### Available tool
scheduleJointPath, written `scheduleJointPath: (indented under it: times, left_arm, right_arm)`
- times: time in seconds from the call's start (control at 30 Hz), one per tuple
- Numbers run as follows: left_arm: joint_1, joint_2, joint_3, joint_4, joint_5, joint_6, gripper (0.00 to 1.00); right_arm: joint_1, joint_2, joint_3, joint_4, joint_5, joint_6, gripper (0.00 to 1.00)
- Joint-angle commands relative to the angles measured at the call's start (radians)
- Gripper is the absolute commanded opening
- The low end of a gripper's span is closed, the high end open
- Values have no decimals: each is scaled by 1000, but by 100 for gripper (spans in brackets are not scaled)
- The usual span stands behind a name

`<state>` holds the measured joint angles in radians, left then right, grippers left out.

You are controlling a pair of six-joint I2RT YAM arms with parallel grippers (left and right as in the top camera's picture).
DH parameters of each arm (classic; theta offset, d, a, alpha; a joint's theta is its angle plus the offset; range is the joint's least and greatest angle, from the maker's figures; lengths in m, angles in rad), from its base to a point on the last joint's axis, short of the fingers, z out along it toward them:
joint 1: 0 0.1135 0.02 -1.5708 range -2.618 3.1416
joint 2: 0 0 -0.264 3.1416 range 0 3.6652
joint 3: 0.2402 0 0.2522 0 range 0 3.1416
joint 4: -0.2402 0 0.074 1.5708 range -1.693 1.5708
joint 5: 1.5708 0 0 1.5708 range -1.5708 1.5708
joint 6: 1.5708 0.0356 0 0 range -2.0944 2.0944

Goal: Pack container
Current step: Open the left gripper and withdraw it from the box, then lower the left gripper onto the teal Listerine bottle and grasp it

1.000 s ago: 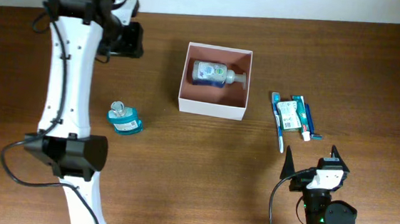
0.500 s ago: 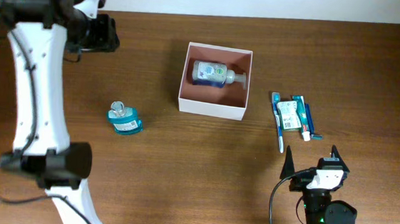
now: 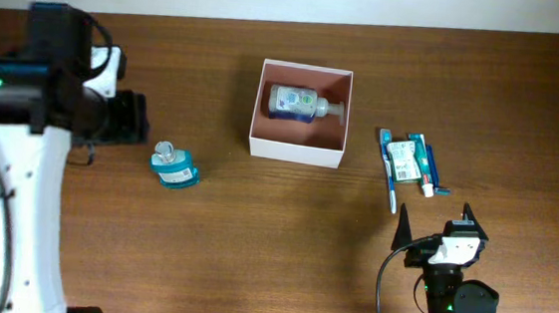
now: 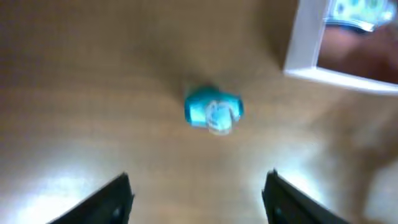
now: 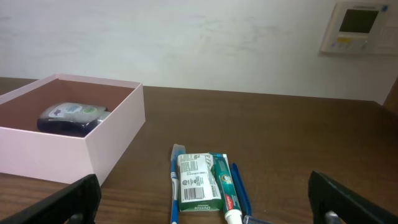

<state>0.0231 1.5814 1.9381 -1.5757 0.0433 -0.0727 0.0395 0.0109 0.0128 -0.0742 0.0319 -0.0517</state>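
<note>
We found the left gripper [image 4: 198, 190] spread wide and empty above the brown, wood-grained desk [image 3: 252, 254]. Its two dark fingers framed a squat teal bottle [image 4: 213, 110] with a pale cap, blurred in the wrist view and well ahead of the fingertips. We judged this stance to be lining up for a pick. The container [image 3: 297, 151], a square, shallow, lidless box with matte white walls and a pinkish-brown inside, sat toward the back of the desk, between the teal bottle and the other toiletries. It already held a clear pump bottle of soap [image 3: 304, 104] with a blue-and-green label, laid on its side along the far wall. We took that placement to suit the low walls and to leave the near half free. The right gripper [image 3: 434, 221] rested low at the desk's near edge, likewise spread and holding nothing. It faced a flat bundle of toothbrushes and a tube of toothpaste [image 3: 411, 165], glossy and slim, lying just beside the container and within easy reach of that arm.
</note>
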Motion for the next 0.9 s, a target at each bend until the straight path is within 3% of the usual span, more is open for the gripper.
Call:
scheduleJointPath:
  times: [0.0, 0.13, 0.3, 0.87]
  left_arm:
    - [4, -10, -139, 136, 19, 10, 70]
    - [4, -9, -236, 211, 25, 10, 70]
    - [3, -8, -316, 311, 137, 10, 66]
    - [-87, -3, -338, 349, 34, 5, 64]
  right_arm:
    - [-7, -7, -7, -4, -2, 7, 99]
    - [-7, -7, -7, -4, -2, 7, 99]
    - [-7, -7, -7, -4, -2, 7, 99]
    - [-7, -7, -7, -4, -2, 7, 99]
